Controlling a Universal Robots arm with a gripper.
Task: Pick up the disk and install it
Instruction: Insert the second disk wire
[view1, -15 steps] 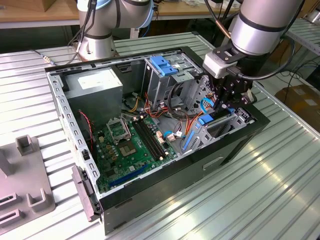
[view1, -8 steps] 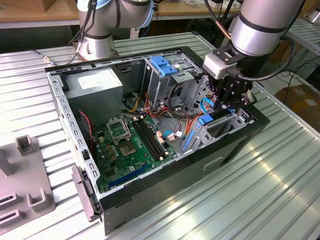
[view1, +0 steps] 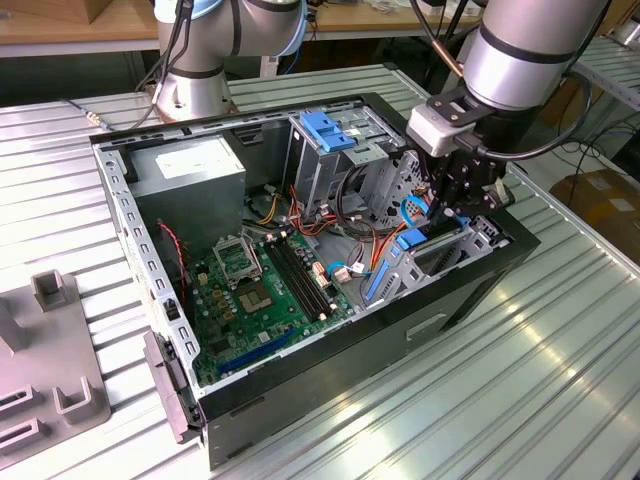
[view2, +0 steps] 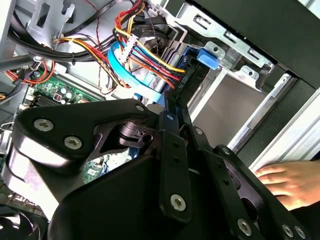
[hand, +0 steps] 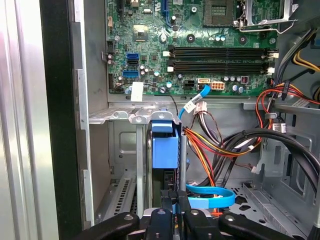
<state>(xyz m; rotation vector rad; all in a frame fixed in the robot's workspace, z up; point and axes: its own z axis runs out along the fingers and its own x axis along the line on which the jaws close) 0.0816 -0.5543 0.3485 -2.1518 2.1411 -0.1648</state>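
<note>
Claw (hand: 176, 200) pinches disk (hand: 165, 145) edge, snug between bay rails.

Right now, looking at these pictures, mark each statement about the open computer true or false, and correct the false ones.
1. The black metal computer case lies open on its side, and its green motherboard is exposed. True.
2. The robot's hand hangs over the grey power supply box. False: it is at the drive bay, at the end of the case on the exterior view's right.
3. A person's hand is close to the case in the second wrist view. True.
4. The grey metal hard drive with a blue plastic carrier frame lies flat on the table outside the case. False: it stands on edge inside the case's metal bay.
</note>
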